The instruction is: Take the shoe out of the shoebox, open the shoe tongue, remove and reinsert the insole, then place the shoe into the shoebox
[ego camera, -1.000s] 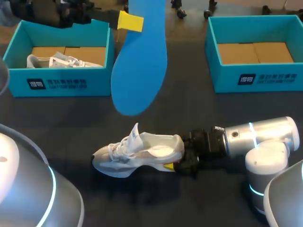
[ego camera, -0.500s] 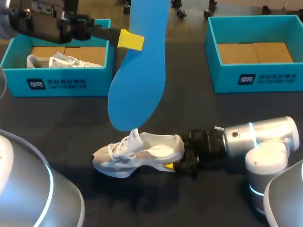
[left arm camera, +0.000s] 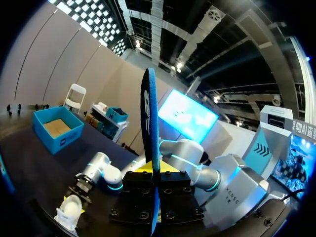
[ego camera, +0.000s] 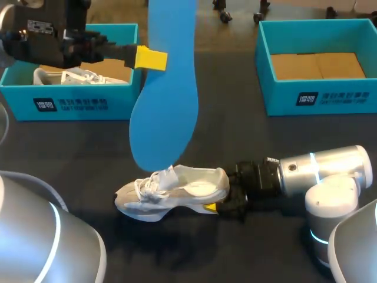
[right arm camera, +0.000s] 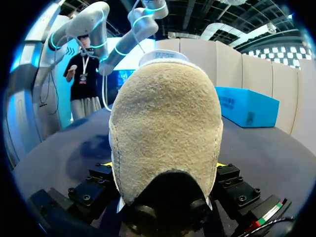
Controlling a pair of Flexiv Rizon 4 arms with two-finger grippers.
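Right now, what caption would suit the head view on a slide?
Left hand holds the blue insole above the white shoe gripped at the heel by the right hand.

Blue insole (ego camera: pixel 168 88) has been carried a bit left and lowered by the left gripper (ego camera: pixel 150 59), still held high above the shoe (ego camera: pixel 174 191).

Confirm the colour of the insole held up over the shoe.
Blue; the insole shows best in the head view.
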